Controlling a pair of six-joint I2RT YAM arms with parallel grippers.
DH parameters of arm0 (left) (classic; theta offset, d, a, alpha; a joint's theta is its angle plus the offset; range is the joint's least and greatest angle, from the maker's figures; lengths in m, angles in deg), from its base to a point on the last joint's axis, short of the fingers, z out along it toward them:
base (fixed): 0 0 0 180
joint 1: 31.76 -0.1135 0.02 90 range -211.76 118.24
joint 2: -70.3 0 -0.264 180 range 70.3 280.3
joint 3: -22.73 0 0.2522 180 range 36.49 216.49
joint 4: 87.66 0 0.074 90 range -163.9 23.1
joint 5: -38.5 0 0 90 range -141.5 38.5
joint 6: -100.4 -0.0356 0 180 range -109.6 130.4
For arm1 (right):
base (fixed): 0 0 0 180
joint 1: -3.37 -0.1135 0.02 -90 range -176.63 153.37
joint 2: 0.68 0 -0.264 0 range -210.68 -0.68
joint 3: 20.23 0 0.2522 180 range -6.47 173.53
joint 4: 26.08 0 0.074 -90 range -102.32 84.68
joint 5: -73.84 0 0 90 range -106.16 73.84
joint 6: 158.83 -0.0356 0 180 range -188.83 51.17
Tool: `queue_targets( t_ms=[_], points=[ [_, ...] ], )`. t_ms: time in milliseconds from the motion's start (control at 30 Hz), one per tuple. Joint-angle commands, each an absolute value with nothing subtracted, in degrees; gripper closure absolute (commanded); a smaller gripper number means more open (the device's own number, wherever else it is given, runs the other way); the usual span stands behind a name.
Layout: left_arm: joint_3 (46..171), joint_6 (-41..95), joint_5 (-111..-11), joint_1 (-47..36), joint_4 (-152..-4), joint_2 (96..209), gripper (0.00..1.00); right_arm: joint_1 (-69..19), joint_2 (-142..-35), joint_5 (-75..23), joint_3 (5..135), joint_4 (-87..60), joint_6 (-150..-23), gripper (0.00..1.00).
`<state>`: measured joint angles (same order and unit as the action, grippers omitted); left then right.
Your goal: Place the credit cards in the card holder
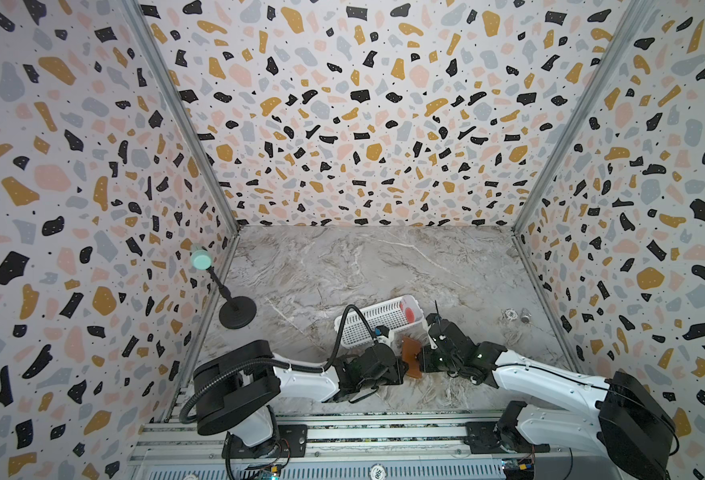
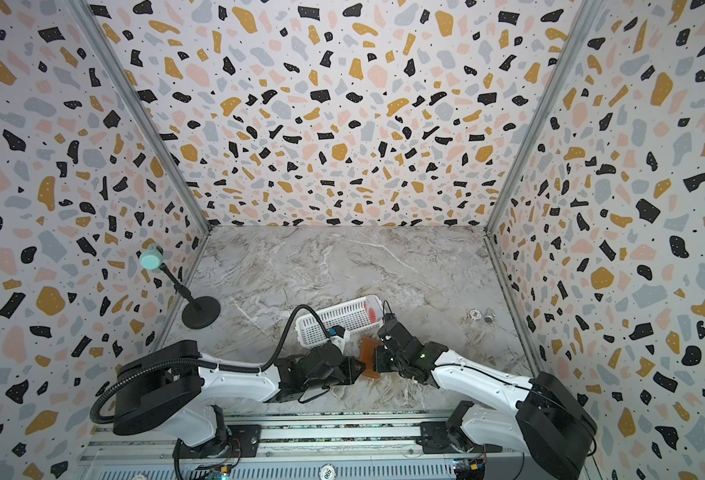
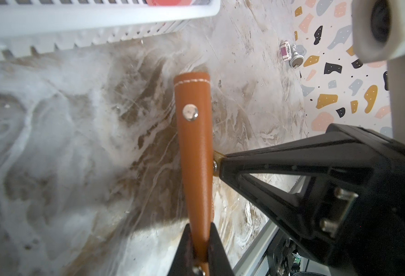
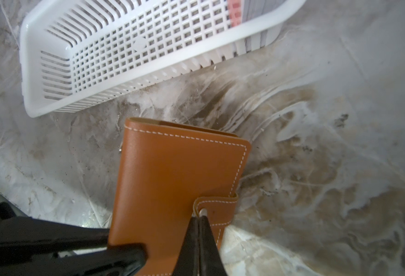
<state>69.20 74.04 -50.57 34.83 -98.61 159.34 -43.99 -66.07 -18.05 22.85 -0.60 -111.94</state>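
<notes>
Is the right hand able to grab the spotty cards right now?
Probably not yet: the right hand is shut on the tab of the card holder. The credit cards sit uncovered in the white basket nearby.

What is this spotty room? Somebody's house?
Probably a robot test booth, not a house: speckled panel walls box in a marble-look table, and two robot arms sit on a metal rail.

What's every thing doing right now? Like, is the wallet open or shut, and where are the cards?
Card holder: closed, held up on its edge.
Credit cards: lying in one end of the basket.
Basket: right way up, mostly empty.
Left gripper: jaws shut on the card holder.
Right gripper: jaws shut on the card holder's snap tab.
Stand: upright by the left wall.
</notes>
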Motion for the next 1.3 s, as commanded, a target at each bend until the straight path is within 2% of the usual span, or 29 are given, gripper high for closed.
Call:
queue_targets(
  t_ms=[0,667,1067,1100,1267],
  points=[
    [69.20,74.39,-49.48,35.39,-97.23,157.49,0.89,-43.48,-63.88,-12.25,23.55,3.07,-112.51,0.96],
    [65.07,82.36,-45.65,37.41,-96.55,157.59,0.89,-42.01,-54.51,-16.31,19.30,2.39,-113.06,0.98],
    [64.22,84.44,-45.48,37.67,-96.88,158.68,0.89,-41.19,-52.35,-17.27,19.11,3.66,-111.82,0.98],
    [64.19,84.48,-45.45,37.67,-96.92,158.64,0.88,-41.20,-52.57,-17.37,19.18,3.61,-111.63,0.98],
    [63.64,84.90,-45.74,37.78,-97.40,158.23,0.71,-41.67,-53.90,-17.99,20.20,4.07,-110.49,0.98]
  ],
)
